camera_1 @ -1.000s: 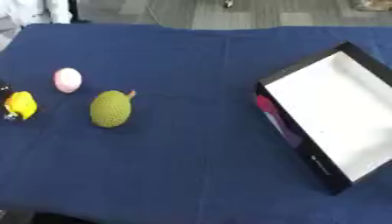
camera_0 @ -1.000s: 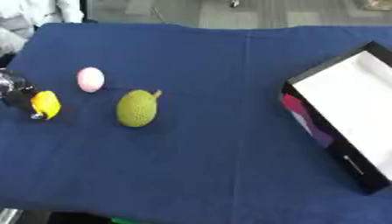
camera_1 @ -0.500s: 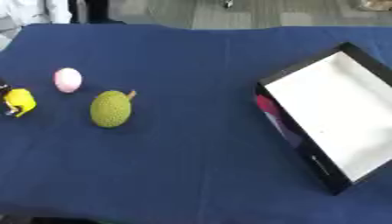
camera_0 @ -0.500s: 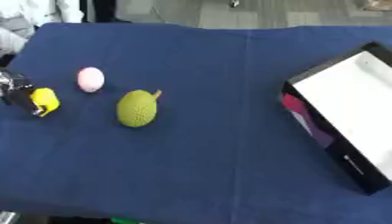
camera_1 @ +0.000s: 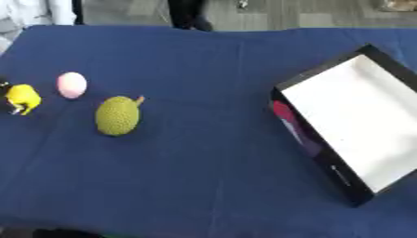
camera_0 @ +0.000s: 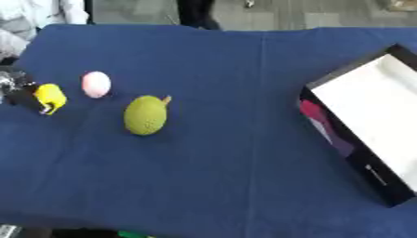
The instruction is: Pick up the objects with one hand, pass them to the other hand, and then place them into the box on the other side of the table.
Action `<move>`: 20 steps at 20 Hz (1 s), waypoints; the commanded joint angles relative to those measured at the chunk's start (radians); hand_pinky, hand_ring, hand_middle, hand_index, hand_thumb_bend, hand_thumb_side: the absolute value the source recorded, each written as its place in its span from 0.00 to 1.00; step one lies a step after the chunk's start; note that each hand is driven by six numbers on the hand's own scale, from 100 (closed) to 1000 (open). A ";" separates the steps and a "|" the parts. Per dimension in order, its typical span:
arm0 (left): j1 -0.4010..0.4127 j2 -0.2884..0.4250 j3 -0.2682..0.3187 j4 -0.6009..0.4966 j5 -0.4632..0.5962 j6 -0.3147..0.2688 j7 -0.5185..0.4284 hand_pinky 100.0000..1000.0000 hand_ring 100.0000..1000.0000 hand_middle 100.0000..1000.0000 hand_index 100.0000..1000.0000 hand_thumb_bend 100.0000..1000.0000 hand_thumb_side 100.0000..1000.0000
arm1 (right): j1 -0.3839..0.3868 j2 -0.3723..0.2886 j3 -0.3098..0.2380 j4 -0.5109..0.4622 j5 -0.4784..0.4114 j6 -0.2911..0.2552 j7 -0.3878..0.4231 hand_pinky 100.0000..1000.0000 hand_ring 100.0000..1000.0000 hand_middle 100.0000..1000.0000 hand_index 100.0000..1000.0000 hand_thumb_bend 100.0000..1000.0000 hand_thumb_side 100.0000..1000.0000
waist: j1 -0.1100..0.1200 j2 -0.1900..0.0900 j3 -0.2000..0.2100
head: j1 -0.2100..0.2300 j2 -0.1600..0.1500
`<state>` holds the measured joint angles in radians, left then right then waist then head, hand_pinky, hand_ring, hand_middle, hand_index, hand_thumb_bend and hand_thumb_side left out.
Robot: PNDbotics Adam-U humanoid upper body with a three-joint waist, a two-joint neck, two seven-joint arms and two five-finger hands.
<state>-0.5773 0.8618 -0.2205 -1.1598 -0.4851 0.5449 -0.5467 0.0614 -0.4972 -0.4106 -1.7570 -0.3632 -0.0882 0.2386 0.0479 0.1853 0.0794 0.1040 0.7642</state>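
As the first pickup begins: the yellow object (camera_0: 49, 97) sits slightly farther up the table than a second ago. The green fruit (camera_0: 146, 115) and the pink ball (camera_0: 95, 84) have held their spots, so this is the object moving and not the camera.
Left hand (camera_0: 16, 86): at the view's left edge, well left of the green fruit and right against the yellow object. Whether it is clamped on the object or merely touching it cannot be told from here.
Yellow object: left of the green fruit and nearer than the pink ball and left of it. Whether it has cleared the blue tablecloth (camera_0: 211, 176) cannot be told.
Pink ball: just up and left of the green fruit, apart from it, untouched.
Box (camera_0: 350, 139): black with a white floor, well to the right of the green fruit, nothing visible inside it.
Right hand: not in view.
Meaning for the task: the small shift suggests the left hand has engaged the first item. The lift, the hand-to-hand pass and the drop into the box all remain, as do the two other items.
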 commanded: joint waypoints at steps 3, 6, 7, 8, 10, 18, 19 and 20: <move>0.015 0.085 0.030 -0.141 0.038 0.030 0.020 0.73 0.66 0.52 0.50 0.08 0.00 | -0.009 -0.049 -0.009 -0.021 -0.020 -0.016 0.001 1.00 1.00 1.00 1.00 0.00 0.55 | -0.004 0.001 0.003 | -0.013 0.006; 0.024 0.090 0.028 -0.211 0.056 0.041 0.025 0.73 0.66 0.52 0.50 0.07 0.00 | -0.011 -0.078 -0.004 -0.032 -0.042 -0.036 -0.002 1.00 1.00 1.00 1.00 0.00 0.53 | -0.008 0.000 0.001 | -0.022 0.006; 0.025 0.091 0.024 -0.232 0.061 0.045 0.025 0.73 0.66 0.52 0.50 0.06 0.00 | -0.013 -0.092 0.000 -0.036 -0.050 -0.045 -0.002 1.00 1.00 1.00 1.00 0.00 0.52 | -0.010 -0.001 0.001 | -0.026 0.006; 0.025 0.091 0.021 -0.249 0.064 0.047 0.025 0.73 0.66 0.52 0.50 0.06 0.00 | -0.015 -0.104 0.005 -0.038 -0.058 -0.053 -0.001 1.00 1.00 1.00 1.00 0.00 0.52 | -0.012 -0.002 0.000 | -0.028 0.006; 0.023 0.088 0.014 -0.287 0.069 0.049 0.026 0.73 0.66 0.51 0.50 0.03 0.01 | -0.025 -0.136 0.019 -0.041 -0.073 -0.071 0.003 1.00 1.00 1.00 1.00 0.00 0.50 | -0.016 -0.004 -0.001 | -0.037 0.006; 0.009 0.044 -0.008 -0.404 0.097 0.059 0.054 0.73 0.66 0.50 0.51 0.00 0.04 | -0.094 -0.264 0.095 -0.015 -0.111 -0.103 0.044 1.00 1.00 1.00 1.00 0.00 0.46 | -0.024 -0.018 -0.004 | -0.050 0.006; 0.004 0.029 -0.012 -0.418 0.103 0.057 0.061 0.73 0.66 0.50 0.51 0.00 0.04 | -0.117 -0.279 0.107 -0.012 -0.112 -0.099 0.051 1.00 1.00 1.00 1.00 0.00 0.46 | -0.025 -0.020 -0.004 | -0.054 0.006; -0.001 0.015 -0.018 -0.430 0.109 0.055 0.068 0.73 0.66 0.50 0.51 0.00 0.04 | -0.143 -0.294 0.122 -0.009 -0.113 -0.093 0.060 1.00 1.00 1.00 1.00 0.00 0.45 | -0.026 -0.023 -0.005 | -0.058 0.006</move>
<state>-0.5614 0.8635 -0.2439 -1.5625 -0.3853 0.5977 -0.4873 -0.0692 -0.7344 -0.2931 -1.7612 -0.4664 -0.1818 0.2891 0.0363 0.1840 0.0750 0.0507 0.7646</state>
